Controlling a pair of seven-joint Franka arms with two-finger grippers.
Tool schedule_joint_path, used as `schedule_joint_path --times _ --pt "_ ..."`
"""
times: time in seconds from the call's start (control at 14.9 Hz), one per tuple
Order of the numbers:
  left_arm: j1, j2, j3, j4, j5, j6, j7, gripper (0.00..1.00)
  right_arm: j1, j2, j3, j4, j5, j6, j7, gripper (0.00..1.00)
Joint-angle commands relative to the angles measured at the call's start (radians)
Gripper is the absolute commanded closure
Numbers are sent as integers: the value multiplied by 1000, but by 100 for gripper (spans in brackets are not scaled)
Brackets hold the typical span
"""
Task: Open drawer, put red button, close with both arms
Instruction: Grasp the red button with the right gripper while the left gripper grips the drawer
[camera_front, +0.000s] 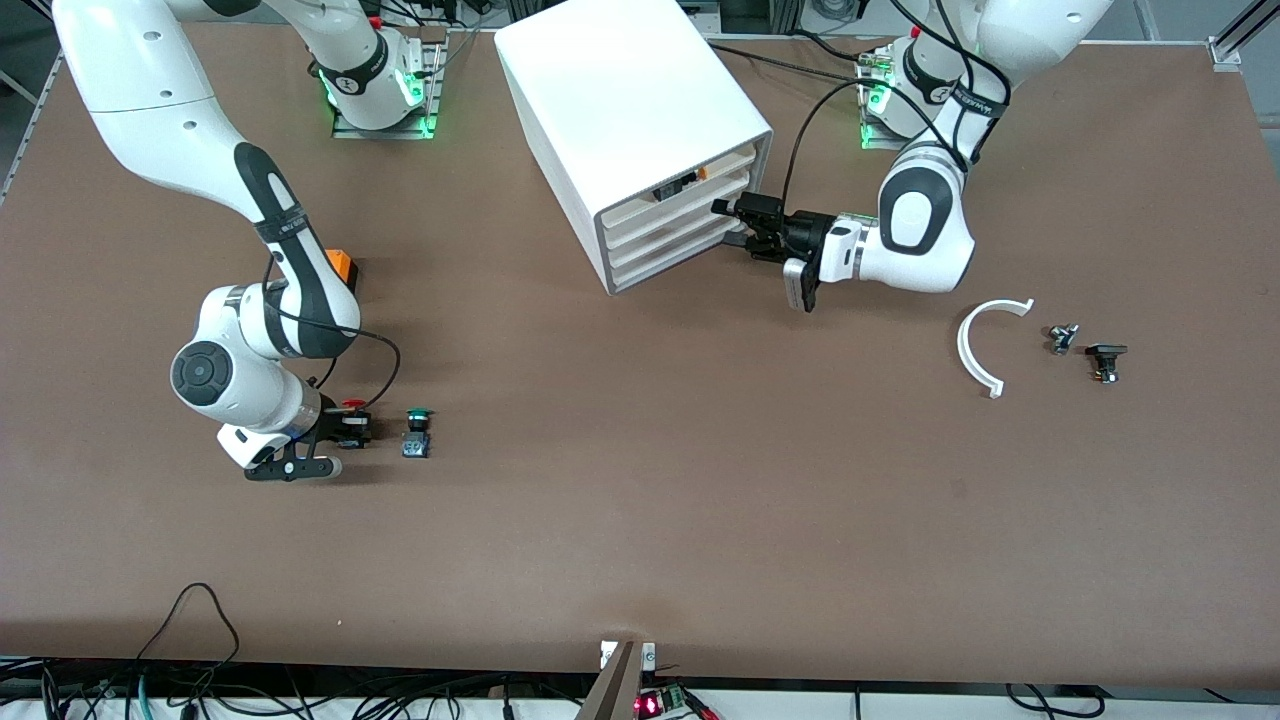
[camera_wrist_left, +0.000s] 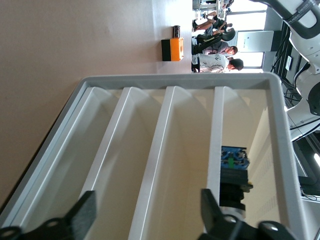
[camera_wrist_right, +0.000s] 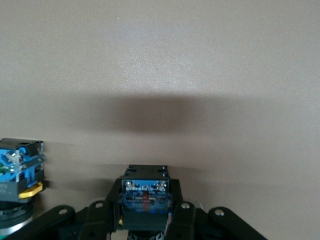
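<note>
The white cabinet (camera_front: 630, 110) stands between the arm bases with four stacked drawers, all pushed in. The drawer (camera_front: 668, 214) is second from the top, under the one holding a black-and-orange part (camera_front: 678, 184). My left gripper (camera_front: 725, 222) is open just in front of the drawer fronts. In the left wrist view its fingers (camera_wrist_left: 82, 215) spread across the drawer (camera_wrist_left: 187, 165) and its neighbour. My right gripper (camera_front: 345, 430) is shut on the red button (camera_front: 353, 408), low over the table; the button's black-and-blue body (camera_wrist_right: 145, 197) sits between the pads. The green button (camera_front: 417, 432) stands beside it.
An orange-and-black block (camera_front: 343, 266) sits under the right arm's forearm. Toward the left arm's end lie a white curved piece (camera_front: 985, 345) and two small dark parts (camera_front: 1063, 338) (camera_front: 1105, 360). The green button also shows in the right wrist view (camera_wrist_right: 17, 185).
</note>
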Motion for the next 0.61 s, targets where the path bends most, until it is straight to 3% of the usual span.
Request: schedule_joint_path --times 0.0,0.2,0.27,0.34,0.54 --pt "7 -6 -14 -33 -35 -2 39 17 -6 -4 6 0 -10 10 -10 100" --pt "7 -6 -25 -52 -35 -2 44 32 2 -12 11 22 -10 -8 -7 100" --pt "7 -4 -43 -52 -36 -5 53 44 2 -13 14 34 -7 -31 -4 100" --pt "7 0 -51 -52 -39 -4 61 49 2 -13 14 52 -2 -59 -3 100" --pt "7 41 -57 -52 -38 -5 124 59 17 -13 14 152 4 -212 39 100"
